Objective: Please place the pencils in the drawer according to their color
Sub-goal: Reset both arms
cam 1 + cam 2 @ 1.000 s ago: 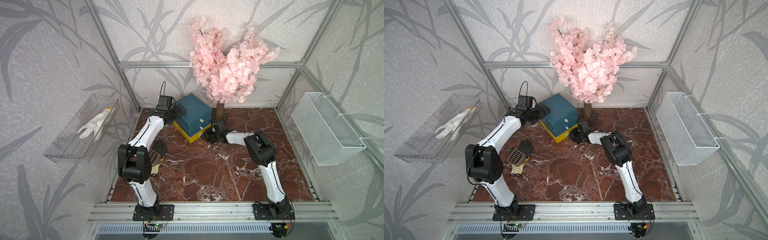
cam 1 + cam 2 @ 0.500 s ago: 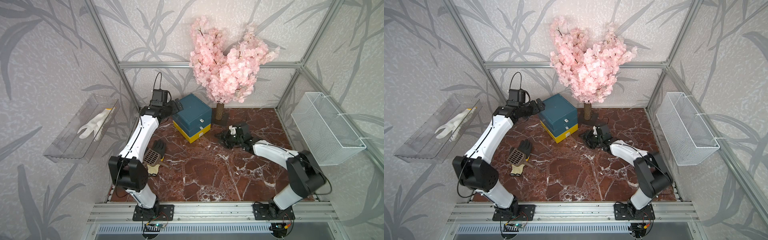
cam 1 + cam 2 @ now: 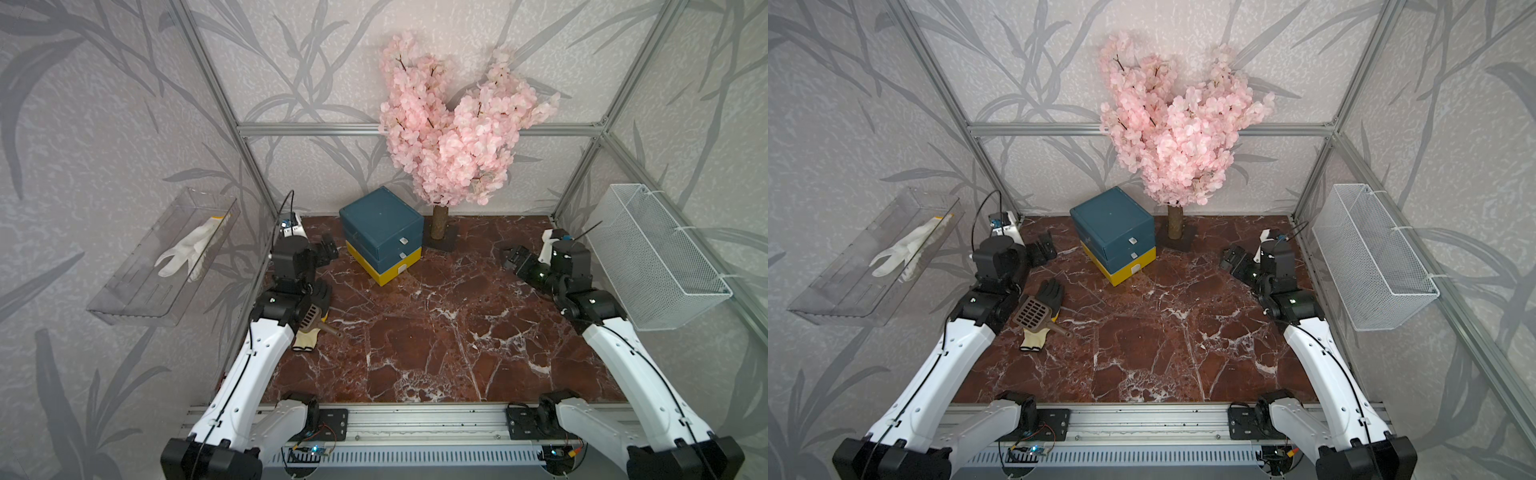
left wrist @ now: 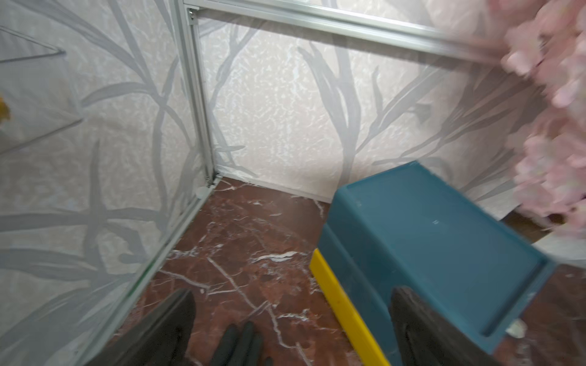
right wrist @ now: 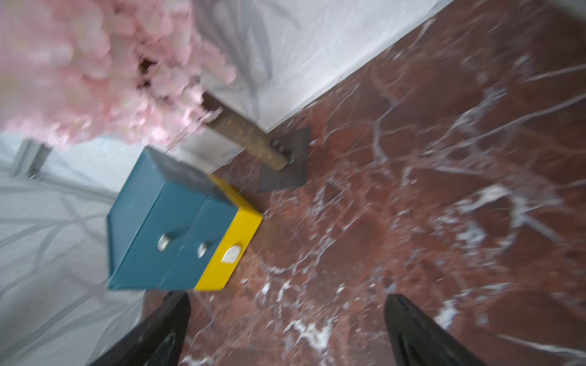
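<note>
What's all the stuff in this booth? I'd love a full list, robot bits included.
drawer chest: one, teal with a yellow bottom drawer, back of the table
blossom tree: one, pink, beside the chest
work glove: one, black with a pale cuff, table's left side
scoop: one, brown, slotted, lying on the work glove
wire basket: one, white, right wall
clear tray: one, see-through, left wall
white glove: one, inside the clear tray
table: one, red-brown marble
arms: two, white and black, left and right
left claw: black, open, empty
right claw: black, open, empty
</note>
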Available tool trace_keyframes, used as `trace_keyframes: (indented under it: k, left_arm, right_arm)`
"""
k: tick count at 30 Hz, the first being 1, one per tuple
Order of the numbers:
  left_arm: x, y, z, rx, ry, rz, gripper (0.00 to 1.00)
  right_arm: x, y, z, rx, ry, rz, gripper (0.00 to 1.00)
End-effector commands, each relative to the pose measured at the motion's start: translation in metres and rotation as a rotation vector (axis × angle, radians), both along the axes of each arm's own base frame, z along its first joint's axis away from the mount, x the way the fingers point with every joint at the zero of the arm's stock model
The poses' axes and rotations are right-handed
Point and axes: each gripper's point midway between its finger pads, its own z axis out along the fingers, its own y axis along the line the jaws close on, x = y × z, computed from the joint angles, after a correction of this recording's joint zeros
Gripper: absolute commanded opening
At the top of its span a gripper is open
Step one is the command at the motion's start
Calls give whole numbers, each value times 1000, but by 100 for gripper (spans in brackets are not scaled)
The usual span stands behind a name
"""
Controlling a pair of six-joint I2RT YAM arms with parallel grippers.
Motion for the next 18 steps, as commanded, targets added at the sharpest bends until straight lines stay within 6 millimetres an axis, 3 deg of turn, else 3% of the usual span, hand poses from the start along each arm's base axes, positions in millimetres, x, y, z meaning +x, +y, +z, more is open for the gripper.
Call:
trace_keyframes:
  k: [1, 6, 11, 18]
  left_arm:
    - [-6, 26, 8, 177, -52, 121, 100]
    - [-7, 35, -28, 191, -14, 160, 100]
    - [7, 42, -67, 187, 38, 155, 100]
    - [3, 41, -148, 137, 84, 146, 100]
  right_arm:
    - [4, -47, -20, -186, 3, -83, 99]
    - [11, -79, -43, -388, -21, -154, 99]
    - [9, -107, -80, -434, 14, -227, 99]
    - [8, -133, -118, -519, -20, -296, 99]
